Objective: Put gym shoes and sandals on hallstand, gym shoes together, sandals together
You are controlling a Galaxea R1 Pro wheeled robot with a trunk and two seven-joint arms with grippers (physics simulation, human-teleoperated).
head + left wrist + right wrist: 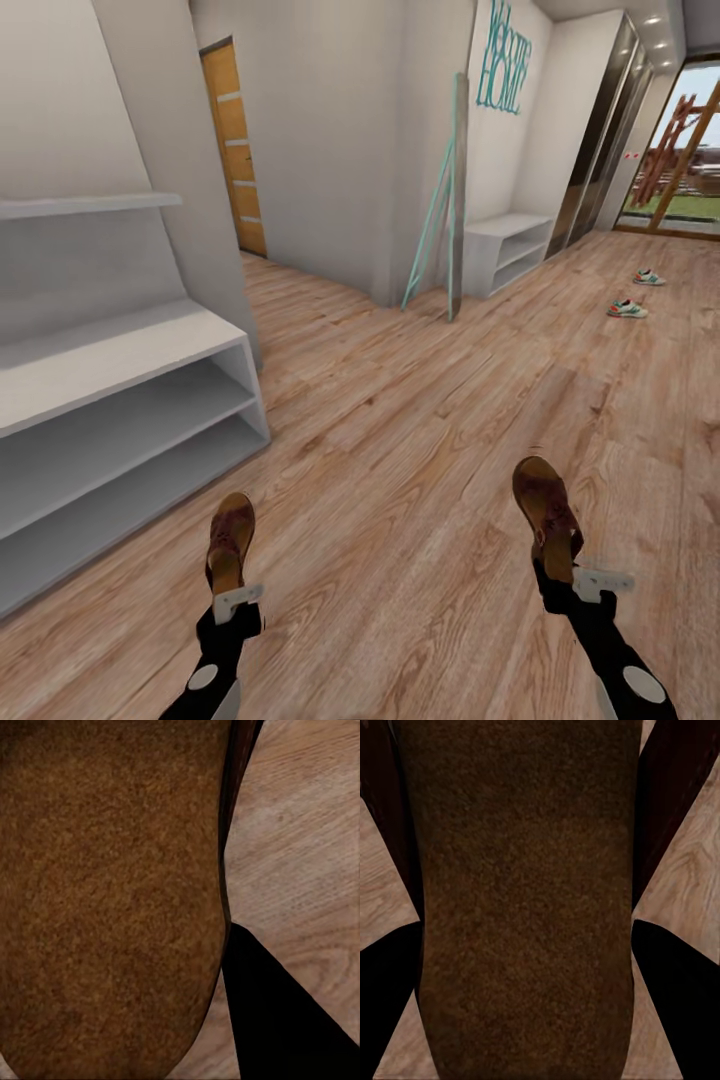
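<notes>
Each gripper holds one dark brown sandal above the corridor floor (pixel 420 420). My left gripper (pixel 228 582) is shut on the heel end of one sandal (pixel 231 540), whose brown sole (pixel 112 900) fills most of the left wrist view beside a black finger (pixel 289 1020). My right gripper (pixel 558 566) is shut on the other sandal (pixel 545 512), whose sole (pixel 525 900) runs between two black fingers (pixel 679 997). The hallstand (pixel 120 350), pale grey-white with two open shelf rows, stands close at the left. Two gym shoes (pixel 627 308) (pixel 649 277) lie far off on the floor at the right.
A second pale low shelf unit (pixel 510 245) stands against the far wall under teal lettering. A teal-edged leaning panel (pixel 450 200) stands at the wall corner. An orange door (pixel 235 150) is at the back left, a glass door (pixel 680 150) at the far right.
</notes>
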